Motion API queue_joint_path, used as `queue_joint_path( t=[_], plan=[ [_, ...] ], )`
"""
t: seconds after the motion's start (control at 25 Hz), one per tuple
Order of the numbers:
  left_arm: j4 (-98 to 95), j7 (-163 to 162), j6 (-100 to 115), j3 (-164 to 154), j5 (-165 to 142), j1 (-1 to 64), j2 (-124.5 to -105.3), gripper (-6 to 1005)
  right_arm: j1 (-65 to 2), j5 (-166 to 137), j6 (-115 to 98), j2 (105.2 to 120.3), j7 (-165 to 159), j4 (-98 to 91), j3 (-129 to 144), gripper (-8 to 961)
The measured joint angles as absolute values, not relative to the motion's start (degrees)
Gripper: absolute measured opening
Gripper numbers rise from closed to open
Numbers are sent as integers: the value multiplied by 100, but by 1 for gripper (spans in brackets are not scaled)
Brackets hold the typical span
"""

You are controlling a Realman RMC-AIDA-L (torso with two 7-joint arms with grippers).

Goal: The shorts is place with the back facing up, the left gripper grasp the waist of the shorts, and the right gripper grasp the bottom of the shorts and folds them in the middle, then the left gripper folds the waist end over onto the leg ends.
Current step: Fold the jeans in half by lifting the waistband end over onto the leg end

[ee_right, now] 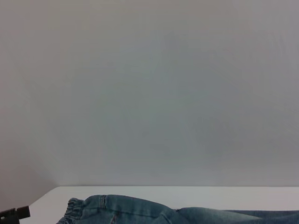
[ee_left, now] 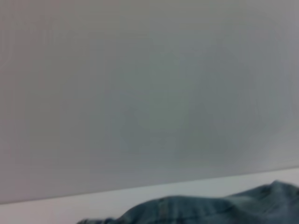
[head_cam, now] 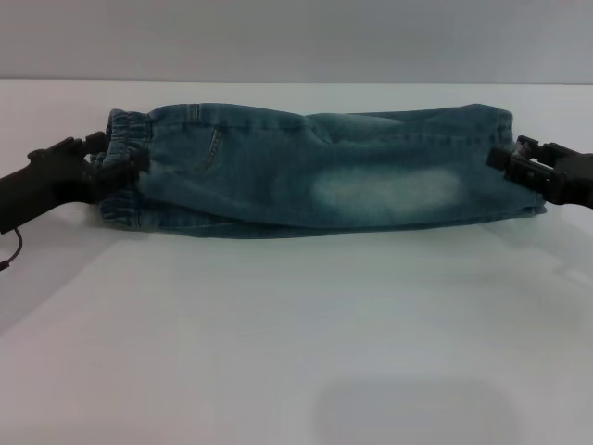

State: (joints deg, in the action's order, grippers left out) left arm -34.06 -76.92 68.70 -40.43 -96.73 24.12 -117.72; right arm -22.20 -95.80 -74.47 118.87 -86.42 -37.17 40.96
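The shorts (head_cam: 315, 171) lie on the white table, folded lengthwise into a long band, with a pale worn patch facing up. The gathered elastic waist (head_cam: 125, 139) is at the left end and the leg hems (head_cam: 523, 199) at the right end. My left gripper (head_cam: 109, 159) straddles the waistband and is open. My right gripper (head_cam: 508, 159) sits against the leg hems, its tip over the denim edge. The left wrist view shows only a strip of denim (ee_left: 210, 210). The right wrist view shows the shorts (ee_right: 140, 212) and, far off, the left gripper (ee_right: 14, 213).
The white table (head_cam: 296, 334) stretches wide in front of the shorts, with a narrower strip behind them up to the grey wall (head_cam: 296, 37). A thin black cable (head_cam: 11, 255) hangs under the left arm.
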Motion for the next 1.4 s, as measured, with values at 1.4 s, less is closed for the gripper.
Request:
queue_joint_path(
  t=[1.4],
  plan=[
    [-3258, -7302, 5261, -4612, -10136, 2447, -11760, 776, -2100, -9580, -7534, 11890, -8675, -3718, 4042, 633]
  ],
)
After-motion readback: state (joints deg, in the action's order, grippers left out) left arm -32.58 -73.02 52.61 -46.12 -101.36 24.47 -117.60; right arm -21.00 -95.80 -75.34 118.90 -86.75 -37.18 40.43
